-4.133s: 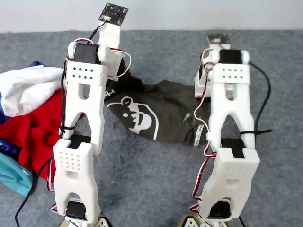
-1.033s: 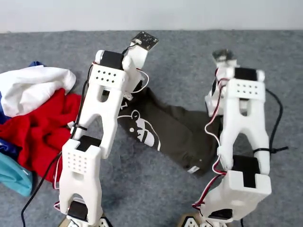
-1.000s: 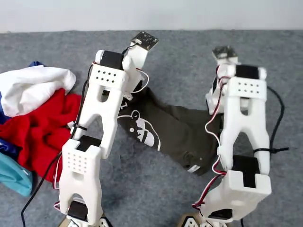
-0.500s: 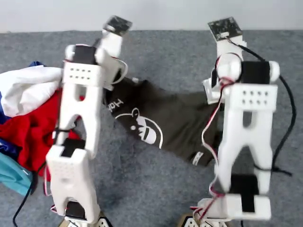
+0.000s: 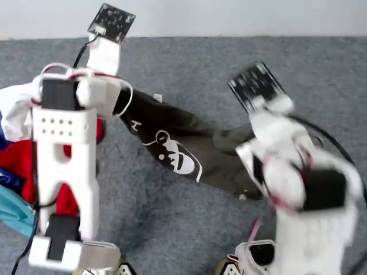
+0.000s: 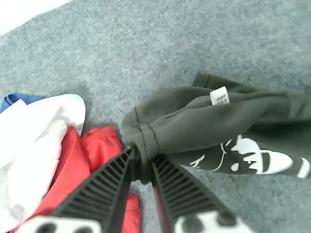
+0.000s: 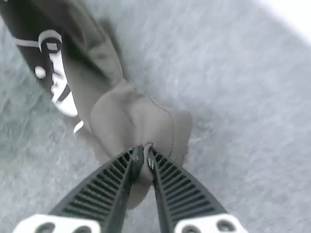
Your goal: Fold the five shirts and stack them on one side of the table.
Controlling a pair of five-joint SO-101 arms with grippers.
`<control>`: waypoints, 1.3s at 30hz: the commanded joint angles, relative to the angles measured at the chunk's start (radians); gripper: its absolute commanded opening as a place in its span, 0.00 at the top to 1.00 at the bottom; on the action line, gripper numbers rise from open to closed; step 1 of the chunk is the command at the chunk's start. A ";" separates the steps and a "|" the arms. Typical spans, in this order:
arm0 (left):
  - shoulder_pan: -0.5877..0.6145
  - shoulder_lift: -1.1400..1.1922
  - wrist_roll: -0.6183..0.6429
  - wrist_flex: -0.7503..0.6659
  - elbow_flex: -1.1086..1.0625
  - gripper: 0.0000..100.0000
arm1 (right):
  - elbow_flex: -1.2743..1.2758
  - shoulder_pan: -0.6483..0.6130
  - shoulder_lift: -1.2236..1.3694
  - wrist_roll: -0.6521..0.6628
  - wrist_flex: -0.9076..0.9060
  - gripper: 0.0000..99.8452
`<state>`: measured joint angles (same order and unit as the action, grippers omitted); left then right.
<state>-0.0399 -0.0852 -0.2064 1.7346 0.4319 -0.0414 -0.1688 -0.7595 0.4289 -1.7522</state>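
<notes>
A dark olive shirt (image 5: 183, 146) with a white bear print hangs stretched between my two arms above the grey table. My left gripper (image 6: 142, 165) is shut on a bunched hem of the olive shirt (image 6: 204, 126), close to the pile at the left. My right gripper (image 7: 144, 158) is shut on another gathered part of the olive shirt (image 7: 131, 121), with the rest trailing away from it. In the high view the left arm (image 5: 63, 149) stands at the left and the right arm (image 5: 298, 183) at the right, lifted and blurred.
A pile of other shirts lies at the table's left edge: a white one (image 5: 14, 112), a red one (image 5: 20, 160), a teal one (image 5: 14, 212) and a bit of blue. The same white (image 6: 34, 141) and red (image 6: 92, 150) shirts lie beside my left gripper. Grey carpet (image 5: 189, 63) covers the table.
Both arms have swung apart and risen, pulling the olive shirt out longer between them. The left arm went toward the pile, and the right arm came nearer the front right.
</notes>
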 commanded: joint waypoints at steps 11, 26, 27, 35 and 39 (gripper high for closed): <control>0.003 -0.428 -0.003 -0.012 -0.099 0.98 | -0.003 0.154 -0.429 -0.172 0.325 0.99; 0.006 -0.632 -0.008 -0.091 -0.159 0.98 | -0.344 0.294 -0.311 -0.259 0.568 0.99; 0.006 -0.634 -0.008 -0.107 -0.160 0.98 | -0.379 0.294 -0.280 -0.258 0.572 0.99; 0.008 -0.580 -0.003 -0.250 -0.156 0.98 | -0.554 0.297 -0.047 -0.256 0.565 0.99; 0.000 -0.580 -0.002 -0.278 -0.156 0.98 | -0.597 0.297 -0.028 -0.256 0.544 0.99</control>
<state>-0.0399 -0.6667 -0.2064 1.4876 0.2693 -0.5999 0.1135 -0.8147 0.1772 -1.2075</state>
